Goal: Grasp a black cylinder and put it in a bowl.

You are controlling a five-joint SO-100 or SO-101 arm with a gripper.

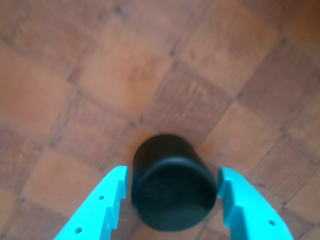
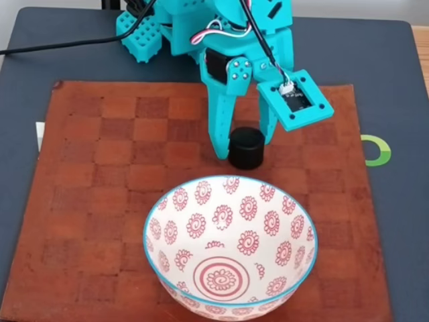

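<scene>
Now poised for the pinch, the turquoise gripper (image 1: 172,192) risks tipping or nudging the black cylinder (image 2: 246,147) if one jaw lands first. Its jaws stand open, straddling the cylinder with slim gaps, which rests on the checkered mat (image 2: 94,201) just behind the bowl (image 2: 171,228).

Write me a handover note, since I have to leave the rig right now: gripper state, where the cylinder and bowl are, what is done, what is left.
Gripper: open, one finger on each side of the black cylinder, a narrow gap showing on both sides in the wrist view.
Black cylinder: upright on the checkered brown mat, not lifted.
Bowl: on the mat in the fixed view, nearer the camera than the cylinder, nothing inside it.
Done: gripper brought around the cylinder.
Left: close, lift, carry over the bowl, release.
</scene>
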